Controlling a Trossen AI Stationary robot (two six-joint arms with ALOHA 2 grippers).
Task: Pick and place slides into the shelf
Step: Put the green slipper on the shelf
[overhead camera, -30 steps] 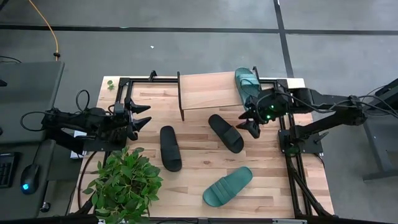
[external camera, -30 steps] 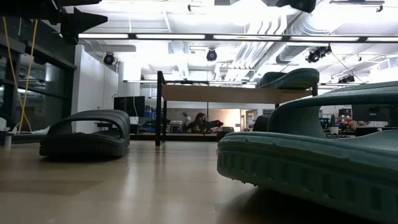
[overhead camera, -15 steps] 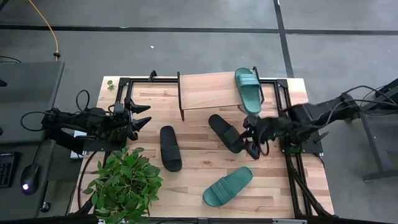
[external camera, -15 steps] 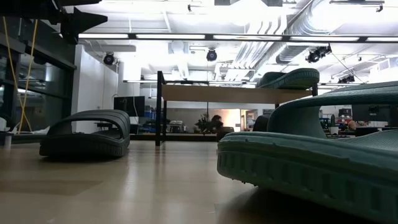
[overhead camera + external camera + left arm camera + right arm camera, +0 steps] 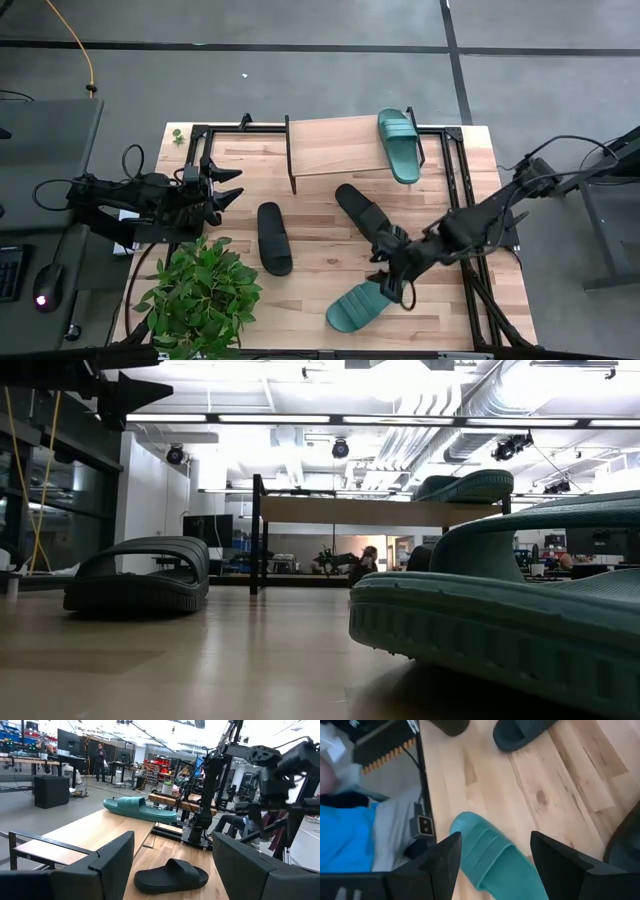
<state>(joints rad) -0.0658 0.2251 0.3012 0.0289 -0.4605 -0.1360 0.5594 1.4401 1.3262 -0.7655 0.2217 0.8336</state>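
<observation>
A teal slide [image 5: 398,145] lies sole-down on the right end of the shelf [image 5: 335,146], whose wood top stands at the table's far side. Two black slides [image 5: 274,238] [image 5: 362,212] lie flat mid-table. A second teal slide [image 5: 362,300] lies near the front edge. My right gripper [image 5: 392,275] hangs open over that slide's far end; in its wrist view the teal slide [image 5: 495,860] shows between the open fingers of my right gripper [image 5: 495,845], apart from them. At the table's left edge my left gripper [image 5: 225,187] waits open, pointing level toward the shelf.
A potted plant [image 5: 200,295] fills the near left corner. Black frame rails [image 5: 468,215] run along the table's left and right sides. A person's blue clothing [image 5: 342,837] shows beyond the table's near edge. Bare wood lies between the slides.
My right gripper has swung from beside the shelf's right end toward the table's near edge and down, tipping further downward. It now hangs over the teal slide on the table, still open. No slide has moved.
</observation>
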